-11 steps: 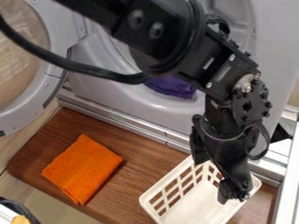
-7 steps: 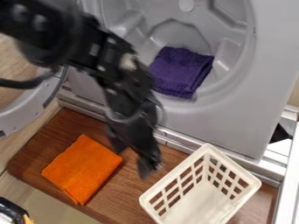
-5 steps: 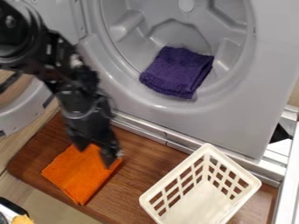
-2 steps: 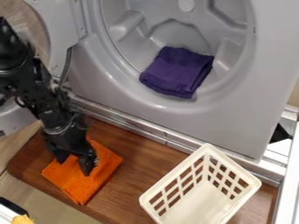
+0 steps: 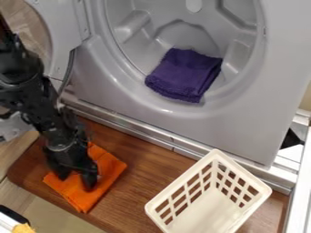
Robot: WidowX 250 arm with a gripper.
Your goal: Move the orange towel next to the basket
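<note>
Camera view: the black claw (image 5: 76,179) hangs over the orange towel (image 5: 108,175), its two fingers set apart with orange cloth showing between them; whether they touch the towel, I cannot tell. The towel lies flat on the brown wooden counter (image 5: 155,170), well apart from the white basket (image 5: 181,179), which stands on the right of the view. Behind, a folded purple cloth (image 5: 184,75) lies in the opening of a grey machine (image 5: 243,132).

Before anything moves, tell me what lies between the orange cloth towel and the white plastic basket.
Only bare brown wooden board separates the orange towel and white basket, seen in the camera view.
</note>
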